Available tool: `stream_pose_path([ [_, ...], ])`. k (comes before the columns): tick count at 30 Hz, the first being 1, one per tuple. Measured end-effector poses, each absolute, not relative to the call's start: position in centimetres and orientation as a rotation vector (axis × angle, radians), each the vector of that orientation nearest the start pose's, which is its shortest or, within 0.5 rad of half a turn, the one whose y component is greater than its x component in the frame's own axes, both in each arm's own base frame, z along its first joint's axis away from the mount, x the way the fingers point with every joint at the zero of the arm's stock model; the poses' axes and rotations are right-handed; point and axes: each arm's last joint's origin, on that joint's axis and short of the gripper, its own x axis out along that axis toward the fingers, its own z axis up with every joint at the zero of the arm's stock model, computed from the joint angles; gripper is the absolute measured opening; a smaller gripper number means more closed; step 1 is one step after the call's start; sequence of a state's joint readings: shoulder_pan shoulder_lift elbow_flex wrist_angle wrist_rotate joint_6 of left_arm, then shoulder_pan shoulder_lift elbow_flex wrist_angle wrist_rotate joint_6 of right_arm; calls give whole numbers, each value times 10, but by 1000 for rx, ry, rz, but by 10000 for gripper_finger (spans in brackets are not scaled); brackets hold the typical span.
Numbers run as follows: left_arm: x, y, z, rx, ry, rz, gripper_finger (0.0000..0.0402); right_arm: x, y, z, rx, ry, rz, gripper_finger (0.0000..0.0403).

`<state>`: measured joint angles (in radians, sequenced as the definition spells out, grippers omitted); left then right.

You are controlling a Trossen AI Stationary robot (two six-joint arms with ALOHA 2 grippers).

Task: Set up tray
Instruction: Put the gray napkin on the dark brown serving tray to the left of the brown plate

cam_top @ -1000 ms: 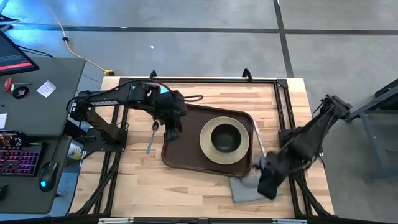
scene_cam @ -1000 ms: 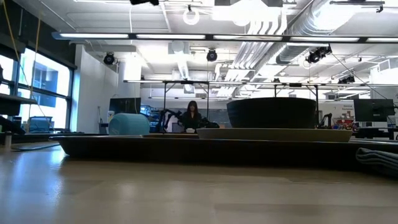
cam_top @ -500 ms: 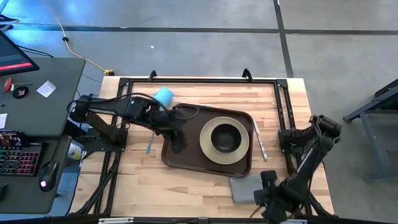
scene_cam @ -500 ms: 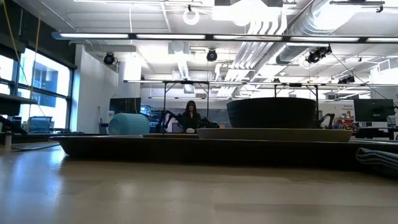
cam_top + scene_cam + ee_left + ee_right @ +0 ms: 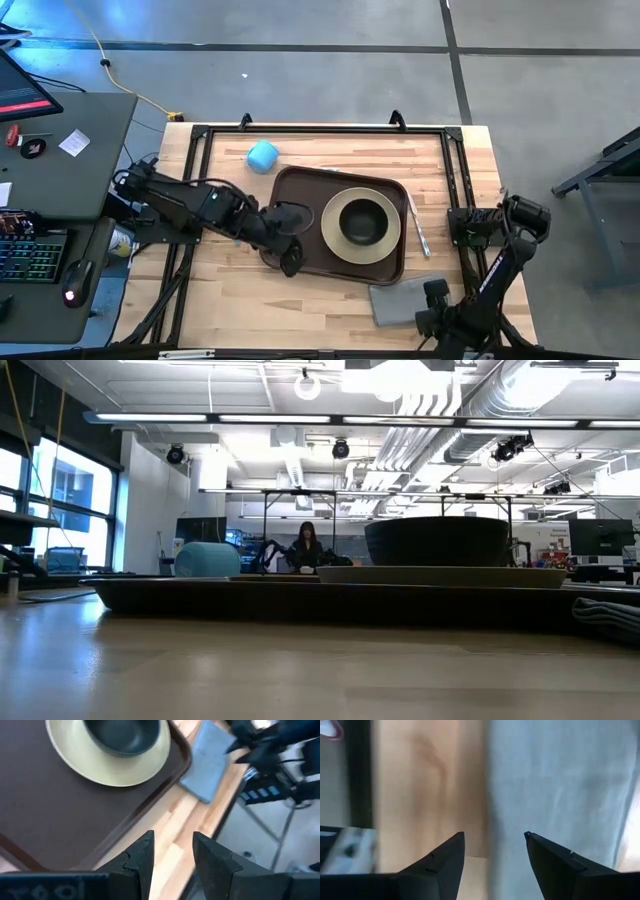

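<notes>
The dark brown tray [image 5: 300,205] lies flat mid-table, carrying a beige plate [image 5: 335,240] with a dark bowl [image 5: 360,220] in it. In the low view the tray [image 5: 250,598] spans the width, with the bowl [image 5: 437,540] above it. My left gripper [image 5: 291,265] is open and hovers over the tray's near left corner. In the left wrist view it [image 5: 172,837] is above the tray's near rim [image 5: 125,832] and bare wood. My right gripper [image 5: 430,305] is open at the right end of the grey napkin [image 5: 395,300]; in the right wrist view it [image 5: 494,837] stands above the napkin [image 5: 560,780].
A light blue cup [image 5: 263,156] stands on the table beyond the tray's far left corner. A slim utensil [image 5: 418,225] lies on the wood right of the tray. The napkin lies near the table's near edge. A black frame [image 5: 320,128] runs round the tabletop. A person [image 5: 306,546] sits far behind.
My left gripper has moved from the tray's far left part along its left side toward the table's near edge, uncovering the blue cup. My right gripper has come down low at the napkin's right end. Tray, plate and napkin have stayed put.
</notes>
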<state>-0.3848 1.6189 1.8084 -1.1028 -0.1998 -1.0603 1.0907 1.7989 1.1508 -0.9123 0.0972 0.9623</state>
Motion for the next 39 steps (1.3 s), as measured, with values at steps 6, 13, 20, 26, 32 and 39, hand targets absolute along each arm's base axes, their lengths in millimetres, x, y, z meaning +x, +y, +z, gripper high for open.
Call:
stream_pose_path([
  [6,294,-134,394,-779,863,310,168,141,268,148,-134,1480,68,175],
  [13,289,-149,392,-825,872,313,168,139,270,140,-60,1470,99,134],
  [20,289,-149,392,-838,857,332,168,139,270,140,-9,1472,53,80],
  [26,289,-149,392,-837,856,333,168,139,266,155,62,1427,30,9],
  [32,289,-149,392,-835,851,336,168,137,260,179,108,1351,54,8],
  [39,290,-149,393,-835,837,322,168,136,248,216,244,1303,145,4],
])
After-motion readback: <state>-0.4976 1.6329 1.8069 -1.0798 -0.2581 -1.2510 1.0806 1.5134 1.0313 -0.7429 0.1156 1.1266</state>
